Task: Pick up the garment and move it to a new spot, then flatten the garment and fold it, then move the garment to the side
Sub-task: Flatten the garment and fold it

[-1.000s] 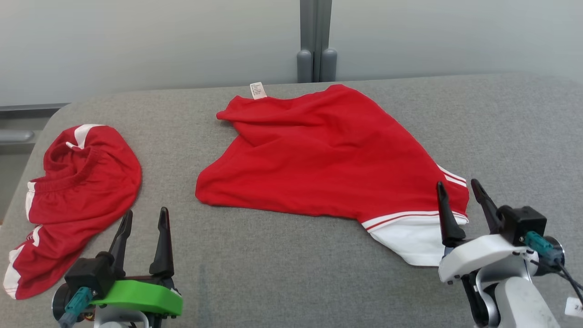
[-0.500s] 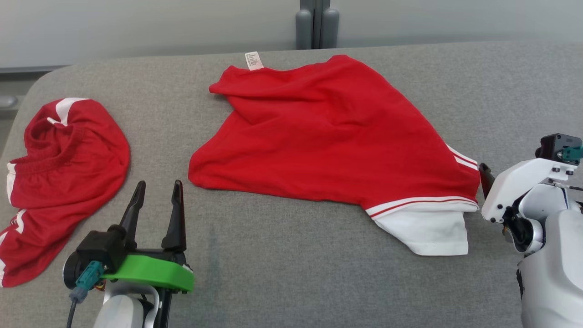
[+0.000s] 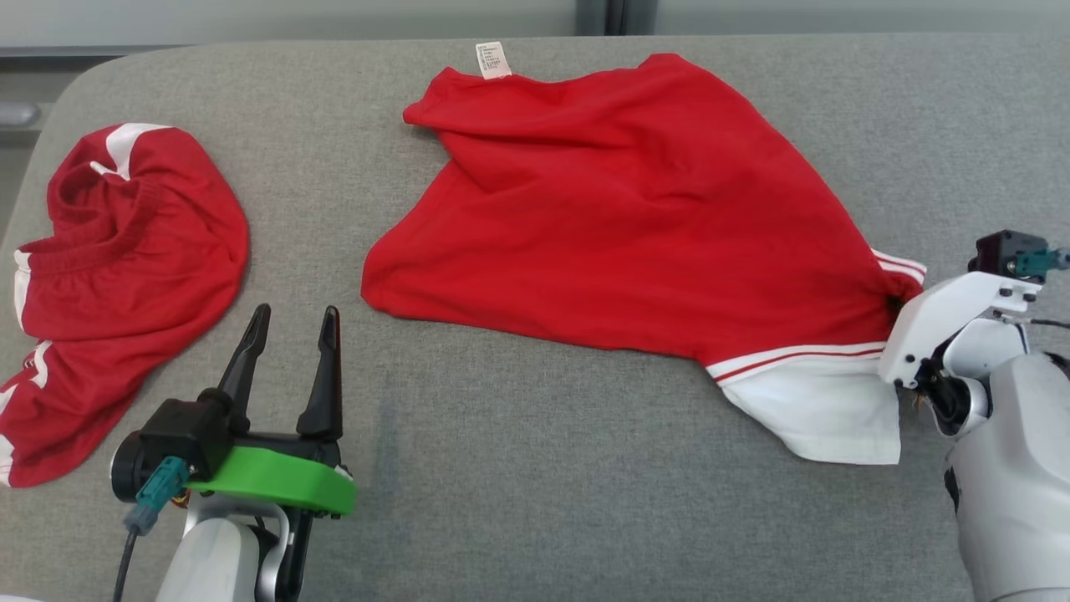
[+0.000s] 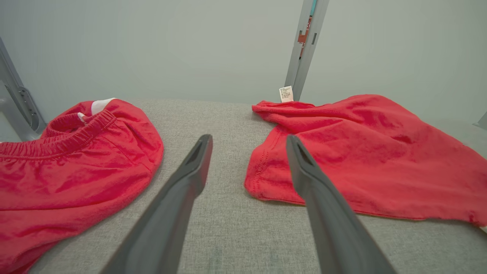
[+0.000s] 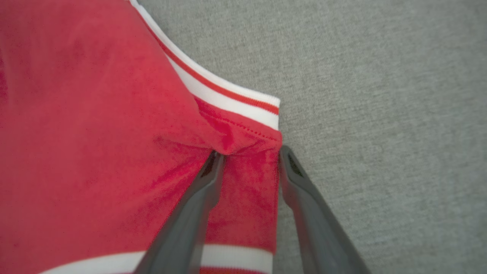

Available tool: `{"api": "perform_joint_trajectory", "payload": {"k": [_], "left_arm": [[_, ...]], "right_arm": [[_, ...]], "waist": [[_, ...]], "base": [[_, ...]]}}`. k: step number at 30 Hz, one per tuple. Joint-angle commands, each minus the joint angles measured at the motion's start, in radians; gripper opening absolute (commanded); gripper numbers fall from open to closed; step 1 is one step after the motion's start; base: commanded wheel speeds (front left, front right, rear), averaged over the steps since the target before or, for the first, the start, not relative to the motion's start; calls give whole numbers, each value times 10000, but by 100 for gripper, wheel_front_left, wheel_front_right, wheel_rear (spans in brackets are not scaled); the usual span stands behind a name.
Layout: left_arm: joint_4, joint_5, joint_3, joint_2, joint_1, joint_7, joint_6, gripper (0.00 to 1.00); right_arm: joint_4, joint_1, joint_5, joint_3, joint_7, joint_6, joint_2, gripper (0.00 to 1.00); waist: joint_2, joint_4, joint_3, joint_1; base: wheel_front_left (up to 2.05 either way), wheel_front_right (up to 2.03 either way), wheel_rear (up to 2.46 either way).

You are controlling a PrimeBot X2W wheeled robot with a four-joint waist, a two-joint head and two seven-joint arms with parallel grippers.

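Note:
The red garment [image 3: 652,217] with white-striped trim lies spread and wrinkled across the middle of the grey padded table [image 3: 543,485]; it also shows in the left wrist view [image 4: 361,152]. At its right edge by the striped hem, my right gripper [image 5: 247,154] points down, closing. One finger presses into the red cloth [image 5: 95,133] and the other sits just off the edge on the table. In the head view, the white wrist hides most of the right gripper [image 3: 896,303]. My left gripper [image 3: 292,322] stands open over bare table, left of the garment's near-left corner.
A second red garment [image 3: 125,267] with an elastic waistband lies bunched at the table's left edge, also visible in the left wrist view [image 4: 76,160]. A white label [image 3: 492,60] sticks up at the main garment's far edge. Bare table runs along the front.
The head camera has tilted down. My right gripper swung from upright in front of the white sleeve to pointing down onto the garment's right edge. The left gripper stays put.

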Motion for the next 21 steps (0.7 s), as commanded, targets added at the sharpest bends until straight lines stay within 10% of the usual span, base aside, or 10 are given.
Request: {"api": "perform_joint_trajectory", "payload": {"k": [1, 12, 13, 14, 15, 21], "left_arm": [[-45, -61, -20, 105, -197, 1, -18, 100], [-102, -71, -104, 4, -431, 1, -19, 100], [-102, -69, -104, -1, -454, 1, -19, 100], [-96, -72, -103, -9, -467, 0, -19, 100], [-82, -74, -105, -19, -477, 0, -19, 100], [27, -49, -1, -63, -444, 0, -19, 100]], "right_arm": [[14, -266, 25, -8, -403, -3, -154, 0], [311, -2019, -397, 121, -2157, -3, -988, 0], [352, -2167, -467, 166, -2385, -3, -1030, 11], [400, -2269, -513, 207, -2565, -5, -1060, 78], [453, -2343, -606, 272, -2821, -3, -1107, 100], [666, -2228, -1214, 490, -4075, -5, -1140, 100]], "waist": [[-1, 65, 123, 0], [-1, 284, 381, 0], [-1, 307, 398, 0], [-1, 324, 410, 0], [-1, 345, 415, 0], [-1, 312, 201, 0]], "base": [[0, 0, 0], [0, 0, 0], [0, 0, 0], [0, 0, 0], [0, 0, 0], [0, 0, 0]]}}
